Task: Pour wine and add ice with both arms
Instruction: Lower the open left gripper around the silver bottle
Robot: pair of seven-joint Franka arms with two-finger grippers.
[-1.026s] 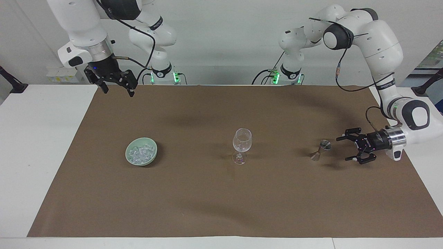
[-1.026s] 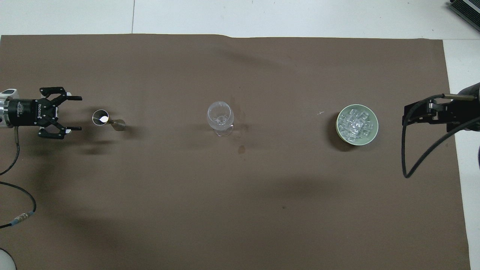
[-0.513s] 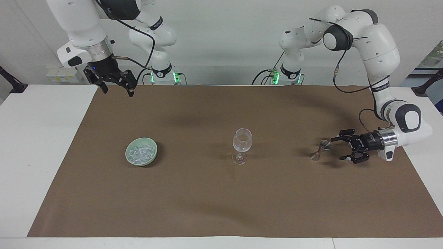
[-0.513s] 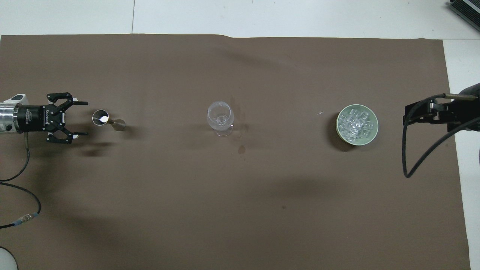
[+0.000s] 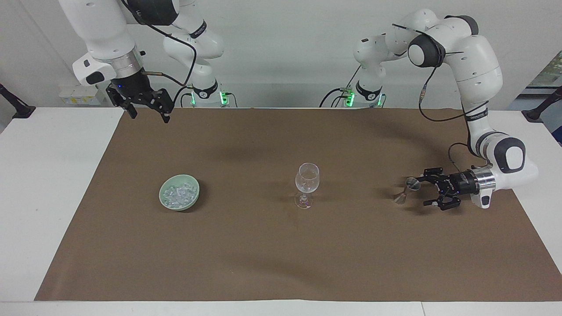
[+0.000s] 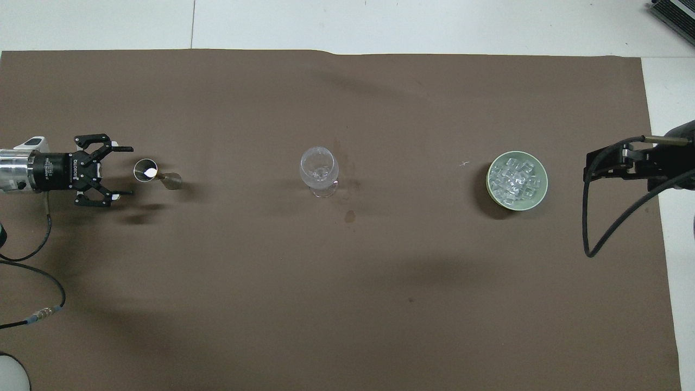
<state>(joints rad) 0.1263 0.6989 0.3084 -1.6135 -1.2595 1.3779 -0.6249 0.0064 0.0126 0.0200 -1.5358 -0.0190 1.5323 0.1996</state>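
A clear stemmed glass (image 5: pixel 306 184) stands at the middle of the brown mat and also shows in the overhead view (image 6: pixel 319 171). A small metal jigger (image 5: pixel 406 189) stands toward the left arm's end; the overhead view shows its mouth (image 6: pixel 145 170). My left gripper (image 5: pixel 421 192) lies level and low, open, its fingertips just reaching the jigger's cup from the left arm's end; it also shows in the overhead view (image 6: pixel 131 170). The ice (image 5: pixel 177 194) fills a pale green bowl (image 5: pixel 182 207) toward the right arm's end. My right gripper (image 5: pixel 148 115) hangs open and empty, high over the mat's end beyond the bowl.
The brown mat (image 5: pixel 263 245) covers most of the white table. A small dark stain (image 6: pixel 350 216) lies on the mat close to the glass. In the overhead view the ice (image 6: pixel 515 179) sits in the bowl (image 6: pixel 544 182), with the right arm's black cable (image 6: pixel 592 228) hanging beside it.
My left gripper has moved toward the jigger and come lower, still open. The right arm, the glass and the bowl have not moved.
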